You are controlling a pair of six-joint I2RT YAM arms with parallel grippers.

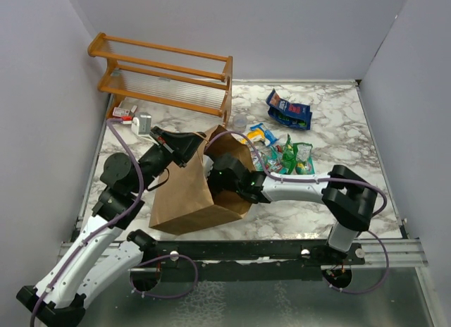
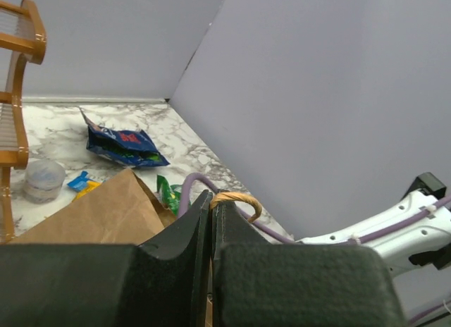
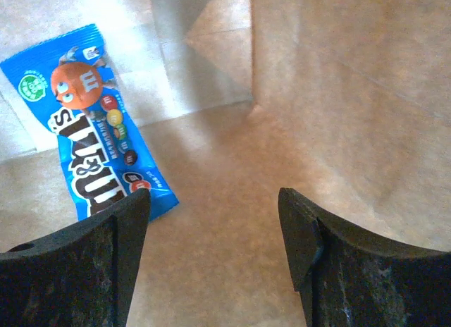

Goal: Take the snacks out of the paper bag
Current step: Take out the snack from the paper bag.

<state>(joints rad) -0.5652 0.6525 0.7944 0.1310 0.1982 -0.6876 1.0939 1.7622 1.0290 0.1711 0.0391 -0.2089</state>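
1. Currently right gripper (image 3: 213,200) inside paper bag (image 1: 184,196), hidden overhead; I read fingers spread, empty.
2. Blue M&M's packet (image 3: 91,140) lies inside, corner behind one finger.
3. Closed: left gripper (image 2: 213,204), clamping paper bag at handle (image 2: 239,199).

Bright even light, soft shadows, warm dimmer glow inside paper bag (image 3: 338,73)

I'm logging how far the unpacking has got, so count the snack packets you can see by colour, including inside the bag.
Blue: 2, a blue packet lying out and an M&M's packet in the paper bag.
Yellow-and-blue packet: 1.
Green packets: 2, apparently.
Total: 5.
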